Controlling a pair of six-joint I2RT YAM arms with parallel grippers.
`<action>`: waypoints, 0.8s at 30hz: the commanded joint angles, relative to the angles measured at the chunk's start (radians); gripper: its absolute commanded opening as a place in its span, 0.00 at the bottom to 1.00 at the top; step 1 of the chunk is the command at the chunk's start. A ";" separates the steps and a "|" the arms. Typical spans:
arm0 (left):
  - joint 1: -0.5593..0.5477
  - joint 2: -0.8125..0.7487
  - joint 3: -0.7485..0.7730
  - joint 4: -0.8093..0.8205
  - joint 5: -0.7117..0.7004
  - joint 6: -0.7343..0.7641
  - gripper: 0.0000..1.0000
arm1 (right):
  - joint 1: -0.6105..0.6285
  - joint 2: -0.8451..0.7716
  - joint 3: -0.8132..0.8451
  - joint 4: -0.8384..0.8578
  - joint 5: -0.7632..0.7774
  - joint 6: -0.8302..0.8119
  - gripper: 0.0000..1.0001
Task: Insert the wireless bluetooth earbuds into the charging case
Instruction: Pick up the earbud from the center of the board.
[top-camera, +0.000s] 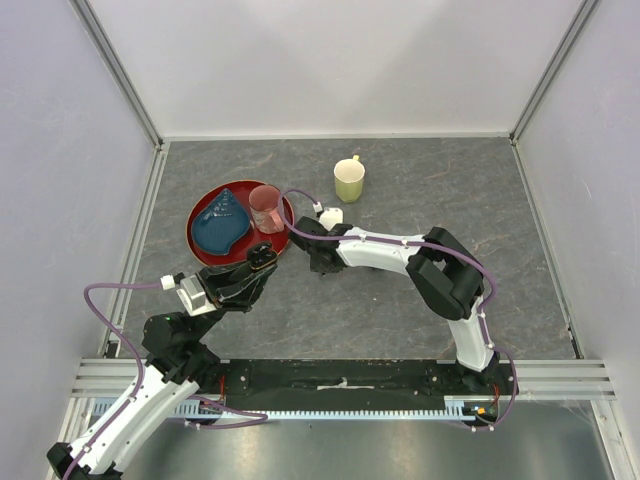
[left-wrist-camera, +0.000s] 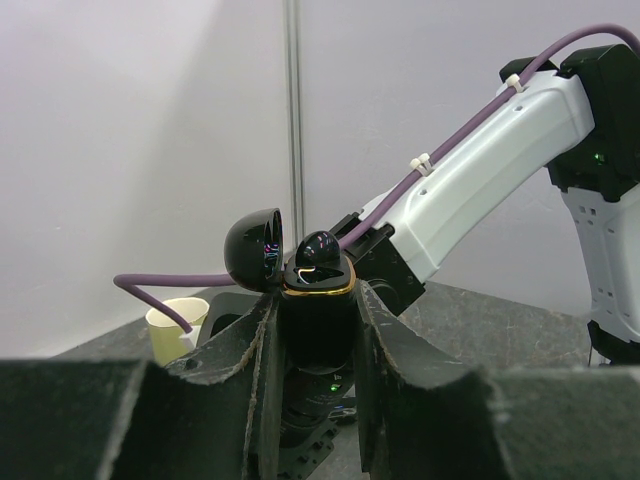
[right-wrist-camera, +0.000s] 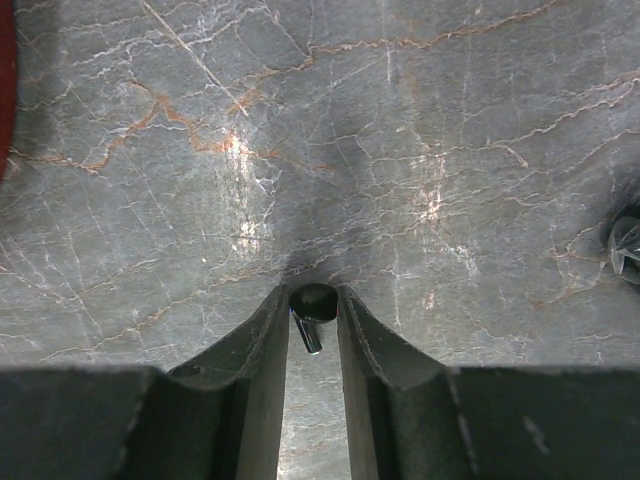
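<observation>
Right gripper pinches an earbud just above the table; left gripper clamps the case upright, lid open. Best next, probably: carry the earbud over the case mouth, stem down, and lower slowly before release.

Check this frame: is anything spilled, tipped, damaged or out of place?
Nothing stands out. The left end effector holds the glossy black, gold-rimmed charging case upright, lid open; the right end effector pinches a tiny black earbud. The translucent pink cup on the round red tray and the yellow mug stand upright, nothing spilled.
</observation>
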 joint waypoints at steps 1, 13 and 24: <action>-0.003 -0.007 0.012 0.017 -0.016 0.027 0.02 | 0.004 0.046 0.025 -0.023 -0.009 -0.004 0.32; -0.003 0.004 0.016 0.024 -0.013 0.026 0.02 | 0.001 0.047 0.022 -0.020 -0.013 -0.006 0.26; -0.001 0.015 0.023 0.020 -0.019 0.026 0.02 | 0.001 -0.074 -0.076 0.103 0.029 -0.029 0.13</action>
